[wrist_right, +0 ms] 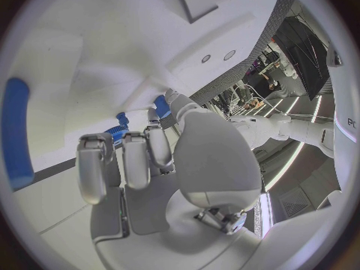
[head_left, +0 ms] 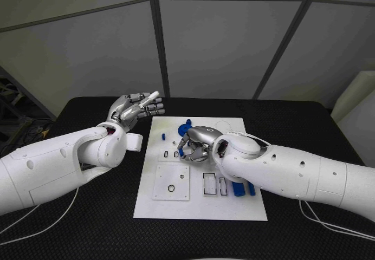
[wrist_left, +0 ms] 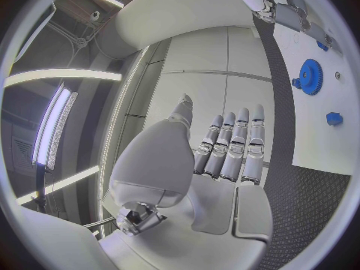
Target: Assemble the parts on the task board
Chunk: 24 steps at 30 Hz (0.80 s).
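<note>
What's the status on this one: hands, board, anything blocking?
Left hand open, raised off the white task board. Right hand low over board, grip unclear. Blue toothed gear on board. Nothing blocking.

No legible text, labels, brand marks or numbers appear in any view — the flat white rectangular task board, the small blue plastic parts on it and the black counter carry no readable marks. Dark strokes on the robot's torso in the right wrist view — partly cut off, unreadable.
</note>
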### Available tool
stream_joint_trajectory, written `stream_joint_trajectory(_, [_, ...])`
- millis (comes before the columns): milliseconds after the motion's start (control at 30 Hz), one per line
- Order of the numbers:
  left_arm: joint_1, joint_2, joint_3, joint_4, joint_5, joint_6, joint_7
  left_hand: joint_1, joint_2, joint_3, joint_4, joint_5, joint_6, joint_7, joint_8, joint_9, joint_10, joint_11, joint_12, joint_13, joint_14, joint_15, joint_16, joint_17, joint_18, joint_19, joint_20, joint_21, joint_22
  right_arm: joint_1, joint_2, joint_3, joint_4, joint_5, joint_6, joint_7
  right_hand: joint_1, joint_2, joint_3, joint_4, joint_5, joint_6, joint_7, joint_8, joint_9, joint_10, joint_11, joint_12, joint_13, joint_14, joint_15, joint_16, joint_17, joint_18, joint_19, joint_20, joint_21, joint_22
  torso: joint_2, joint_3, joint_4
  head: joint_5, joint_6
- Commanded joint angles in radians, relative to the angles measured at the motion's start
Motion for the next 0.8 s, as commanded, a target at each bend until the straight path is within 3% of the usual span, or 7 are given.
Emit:
stream_joint_trajectory(33, [0.001, 0.000, 0.001, 0.001, -0.005, 0.015, 0.000, 0.001, 0.009, 0.001, -0.005, 0.004, 0.005, 0.040, -0.006, -0.001, 0.006, 0.001, -0.007, -0.001, 0.002, 0.005, -0.007, -0.001, -0.009, 0.003, 0.000, 0.004, -0.002, -0.001, -0.003, -0.002, 0.004, -0.006, -0.034, -0.001, -0.007, -0.012, -0.012, 0.006, -0.016, -0.018, 0.002, -0.004, -0.001, -0.005, 0.005, -0.008, 0.056, 0.058, 0.007, -0.005, 0.032, -0.007, 0.103, 0.009, 0.003, 0.263, 0.000, 0.0002, 0.0002, 0.001, 0.001])
stream_joint_trajectory(267, [0.001, 0.000, 0.001, -0.004, -0.010, 0.016, -0.006, 0.001, 0.009, 0.000, -0.006, 0.004, 0.005, 0.039, -0.007, -0.001, 0.006, 0.001, -0.007, -0.001, 0.002, 0.004, -0.007, -0.001, -0.009, 0.003, 0.000, 0.004, -0.002, -0.001, -0.028, -0.002, 0.040, 0.005, -0.137, 0.040, 0.000, -0.025, -0.029, 0.024, -0.048, -0.046, 0.006, -0.004, -0.002, -0.017, 0.009, -0.027, 0.042, 0.056, 0.011, -0.011, 0.025, -0.007, 0.103, 0.012, 0.003, 0.263, -0.001, 0.0012, -0.0006, 0.002, 0.002])
stream_joint_trajectory(400, [0.001, -0.002, 0.001, -0.008, -0.043, 0.020, -0.031, -0.003, 0.016, -0.004, -0.014, 0.005, 0.016, 0.037, -0.007, 0.000, 0.032, -0.005, 0.000, 0.002, 0.031, -0.003, 0.000, 0.002, -0.005, 0.016, -0.004, 0.012, -0.002, -0.001, -0.072, -0.002, 0.086, 0.052, -0.195, 0.112, 0.008, -0.025, -0.029, 0.025, -0.048, -0.049, 0.007, -0.003, -0.001, -0.019, 0.009, -0.030, 0.039, 0.054, 0.011, -0.016, 0.016, -0.007, 0.103, 0.013, 0.003, 0.263, -0.002, 0.0014, -0.0006, 0.002, 0.004])
stream_joint_trajectory(500, [0.001, -0.008, 0.001, -0.009, -0.093, 0.031, -0.068, -0.009, 0.028, -0.009, -0.022, 0.020, 0.062, 0.022, 0.010, 0.011, 0.122, -0.029, 0.038, 0.014, 0.118, -0.029, 0.034, 0.016, -0.003, 0.066, -0.025, 0.042, 0.007, 0.000, -0.123, -0.001, 0.133, 0.130, -0.201, 0.187, 0.017, -0.023, -0.028, 0.028, -0.048, -0.047, 0.007, 0.000, 0.001, -0.022, 0.010, -0.035, 0.035, 0.053, 0.011, -0.018, 0.013, -0.007, 0.103, 0.013, 0.003, 0.263, -0.004, 0.0011, -0.0011, 0.003, 0.008])
stream_joint_trajectory(567, [0.000, -0.015, 0.001, -0.008, -0.144, 0.050, -0.110, -0.014, 0.037, -0.010, -0.022, 0.048, 0.123, -0.004, 0.036, 0.026, 0.196, -0.057, 0.067, 0.023, 0.207, -0.061, 0.072, 0.035, 0.001, 0.127, -0.051, 0.078, 0.020, 0.003, -0.164, 0.004, 0.167, 0.201, -0.180, 0.232, 0.027, -0.020, -0.027, 0.030, -0.049, -0.038, 0.006, 0.003, 0.005, -0.037, 0.009, -0.063, 0.014, 0.048, 0.011, -0.029, -0.002, -0.007, 0.103, 0.013, 0.003, 0.263, -0.006, 0.0012, -0.0011, 0.004, 0.013])
stream_joint_trajectory(700, [0.001, -0.027, 0.001, -0.007, -0.260, 0.118, -0.236, -0.025, 0.053, -0.011, -0.011, 0.062, 0.207, -0.053, 0.066, 0.047, 0.314, -0.112, 0.099, 0.033, 0.345, -0.116, 0.132, 0.076, 0.003, 0.232, -0.106, 0.145, 0.047, 0.016, -0.234, 0.025, 0.210, 0.335, -0.124, 0.276, 0.048, -0.015, -0.024, 0.032, -0.047, -0.029, 0.003, 0.004, 0.011, -0.066, 0.006, -0.119, -0.028, 0.029, 0.009, -0.073, -0.066, 0.007, 0.068, 0.012, -0.037, 0.214, -0.019, 0.0068, -0.0019, 0.009, 0.015])
stream_joint_trajectory(800, [0.002, -0.035, 0.001, -0.011, -0.379, 0.208, -0.371, -0.038, 0.061, -0.016, 0.004, 0.053, 0.232, -0.073, 0.067, 0.058, 0.396, -0.137, 0.116, 0.040, 0.418, -0.146, 0.165, 0.109, -0.001, 0.286, -0.132, 0.185, 0.064, 0.032, -0.286, 0.035, 0.229, 0.428, -0.097, 0.294, 0.058, -0.014, -0.022, 0.030, -0.042, -0.026, 0.002, 0.003, 0.014, -0.072, 0.005, -0.135, -0.041, 0.024, 0.007, -0.091, -0.088, 0.012, 0.054, 0.011, -0.054, 0.194, -0.029, 0.0107, -0.0035, 0.013, 0.017])
